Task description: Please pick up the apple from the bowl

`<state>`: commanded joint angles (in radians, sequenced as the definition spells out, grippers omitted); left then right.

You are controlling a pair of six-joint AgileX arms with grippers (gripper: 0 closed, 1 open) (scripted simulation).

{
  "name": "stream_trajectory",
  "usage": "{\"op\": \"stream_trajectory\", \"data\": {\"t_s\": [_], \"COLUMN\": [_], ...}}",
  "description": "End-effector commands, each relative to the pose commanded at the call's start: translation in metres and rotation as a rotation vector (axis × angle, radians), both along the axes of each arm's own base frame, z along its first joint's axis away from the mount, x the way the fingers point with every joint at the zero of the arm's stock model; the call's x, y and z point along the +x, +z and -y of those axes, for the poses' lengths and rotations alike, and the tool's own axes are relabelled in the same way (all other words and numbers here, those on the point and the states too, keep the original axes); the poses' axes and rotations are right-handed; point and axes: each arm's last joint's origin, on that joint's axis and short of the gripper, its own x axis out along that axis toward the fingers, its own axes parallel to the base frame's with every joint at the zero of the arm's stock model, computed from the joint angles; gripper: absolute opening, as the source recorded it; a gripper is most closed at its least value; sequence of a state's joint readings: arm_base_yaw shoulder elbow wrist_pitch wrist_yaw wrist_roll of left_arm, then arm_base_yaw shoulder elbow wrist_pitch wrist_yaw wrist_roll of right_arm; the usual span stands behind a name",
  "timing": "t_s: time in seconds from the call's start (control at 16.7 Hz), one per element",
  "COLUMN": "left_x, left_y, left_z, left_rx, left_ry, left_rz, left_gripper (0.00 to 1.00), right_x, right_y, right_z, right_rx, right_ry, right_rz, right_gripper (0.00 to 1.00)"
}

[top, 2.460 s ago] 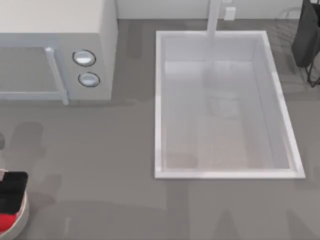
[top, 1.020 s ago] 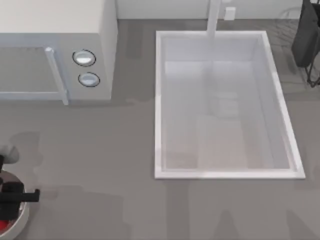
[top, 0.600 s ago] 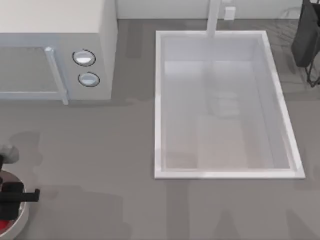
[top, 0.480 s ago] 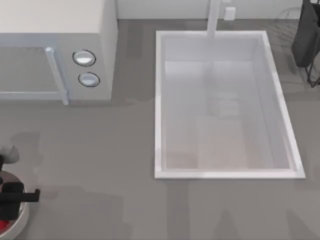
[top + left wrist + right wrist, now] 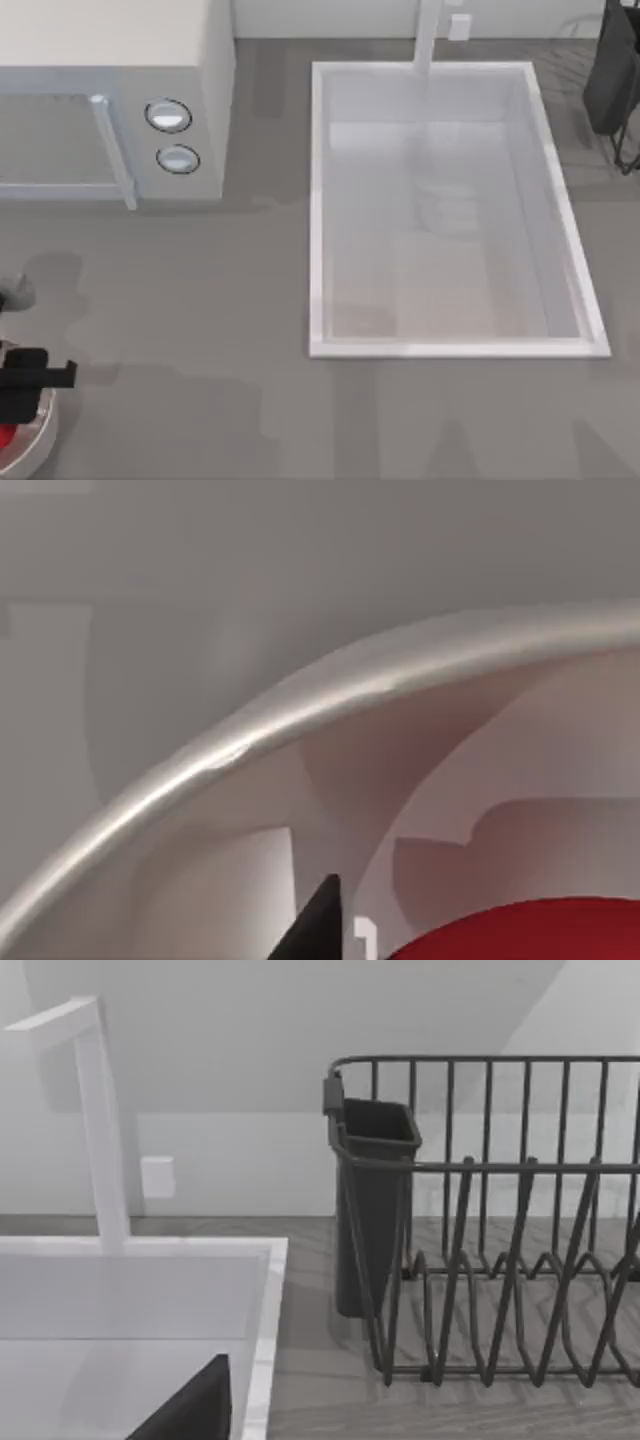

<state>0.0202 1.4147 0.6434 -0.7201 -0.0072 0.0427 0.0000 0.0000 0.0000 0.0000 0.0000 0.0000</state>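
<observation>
One apple (image 5: 6,436), low in bowl (image 5: 40,440) at table's near-left corner.
Directly beneath left gripper (image 5: 25,385), far nearer than parked right arm; finger spread: cannot tell. Straight lift out of bowl likely called for.

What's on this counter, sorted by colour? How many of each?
Red: 1, the apple
White or off-white: 4, the bowl, the sink, the faucet, the microwave
Dark grey or black: 2, the dish rack, the left gripper over the bowl
Total: 7
</observation>
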Motion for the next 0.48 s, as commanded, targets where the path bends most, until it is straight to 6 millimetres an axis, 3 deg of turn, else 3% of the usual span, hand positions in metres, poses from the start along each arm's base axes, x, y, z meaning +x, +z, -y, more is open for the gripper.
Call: {"op": "stream_trajectory", "data": {"t_s": [0.18,0.48], "left_x": [0.018,0.029], "left_y": [0.035,0.131], "left_z": [0.000,0.000], "left_rx": [0.000,0.000], "left_ry": [0.000,-0.001], "left_rz": [-0.008,-0.034], "left_gripper": [0.00,0.00], "right_x": [0.000,0.000], "right_y": [0.000,0.000], "right_z": [0.000,0.000], "right_rx": [0.000,0.000], "right_ry": [0.000,0.000], "right_rz": [0.000,0.000], "right_gripper": [1.00,1.00]}}
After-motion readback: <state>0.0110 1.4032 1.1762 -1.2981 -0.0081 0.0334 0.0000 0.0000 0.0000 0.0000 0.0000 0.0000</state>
